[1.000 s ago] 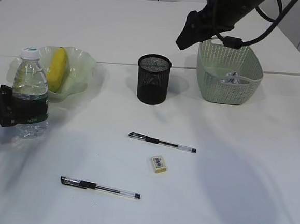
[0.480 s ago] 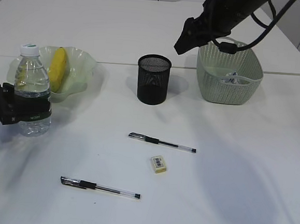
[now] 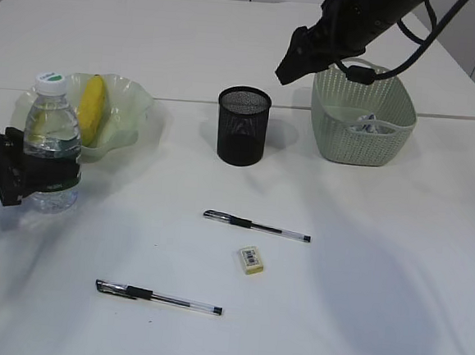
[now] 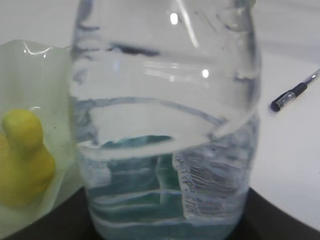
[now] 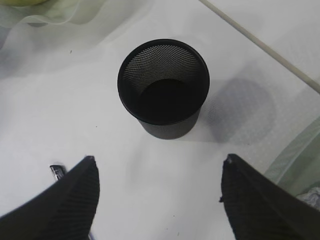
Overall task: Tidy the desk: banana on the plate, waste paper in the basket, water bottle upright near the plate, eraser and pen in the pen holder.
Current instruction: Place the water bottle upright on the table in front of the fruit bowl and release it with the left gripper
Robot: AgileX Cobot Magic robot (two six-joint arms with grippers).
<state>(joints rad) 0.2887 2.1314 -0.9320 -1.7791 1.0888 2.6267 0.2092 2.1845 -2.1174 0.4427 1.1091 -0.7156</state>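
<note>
Exterior view: my left gripper [image 3: 32, 174] clamped the upright bottle [image 3: 52, 151] near the counter's [image 3: 362, 261] left edge; my right gripper [image 5: 157, 192] hung spread above the holder [image 5: 164, 87].

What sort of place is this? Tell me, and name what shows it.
Probably a staged office desk: a plain white tabletop, a black wire-mesh pen holder and two clear ballpoint pens lying loose.

Yellow banana [image 3: 91, 108], pale green plate [image 3: 132, 103], black mesh pen holder [image 3: 242, 126].
</note>
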